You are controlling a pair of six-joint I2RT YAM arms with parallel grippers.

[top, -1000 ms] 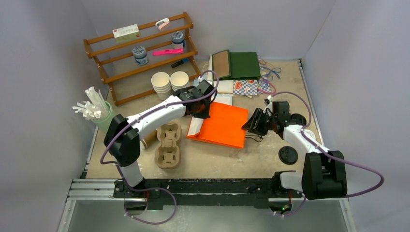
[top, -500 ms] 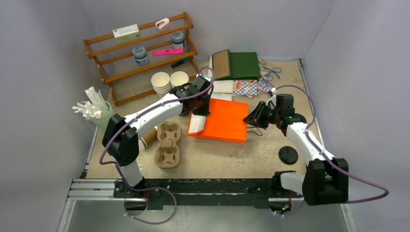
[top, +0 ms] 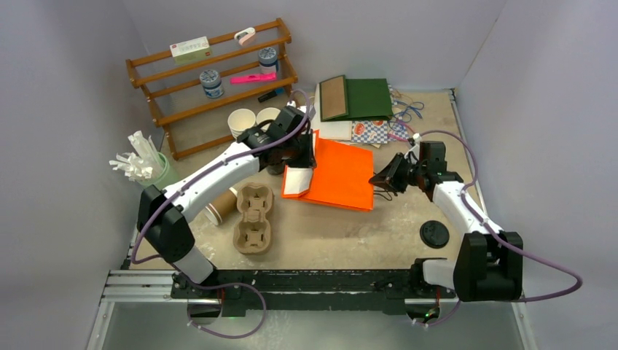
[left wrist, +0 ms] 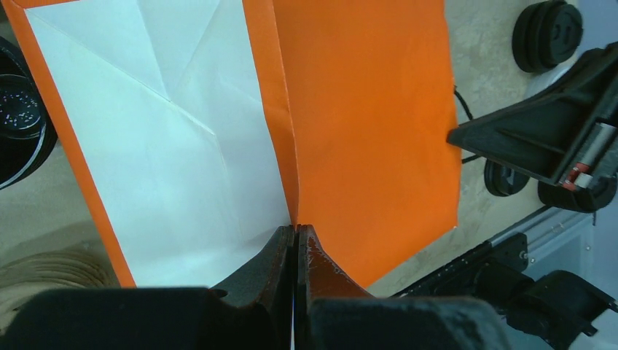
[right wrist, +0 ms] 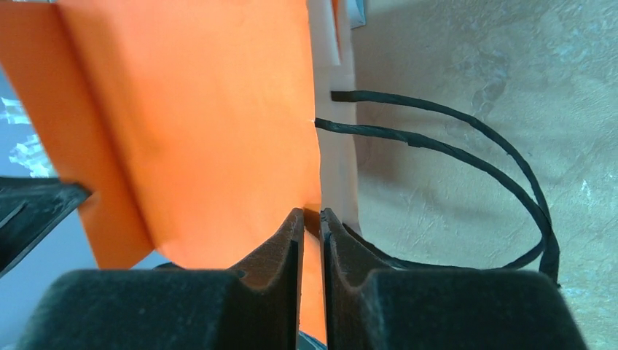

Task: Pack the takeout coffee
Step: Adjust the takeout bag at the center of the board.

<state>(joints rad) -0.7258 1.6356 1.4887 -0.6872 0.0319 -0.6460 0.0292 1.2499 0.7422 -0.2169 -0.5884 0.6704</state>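
Right gripper [right wrist: 312, 216] now pinches the orange paper bag [top: 342, 175]; left gripper [left wrist: 295, 235] stays clamped on its base; opening likely next

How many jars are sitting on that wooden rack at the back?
2: both on the lower shelf of the rack. None looks hidden.

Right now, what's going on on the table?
Both arms are on the orange paper bag. The left gripper is shut on its folded bottom end; the right gripper pinches the opposite edge beside the black handles. A kraft cup lies by the cardboard cup carrier, not packed yet.
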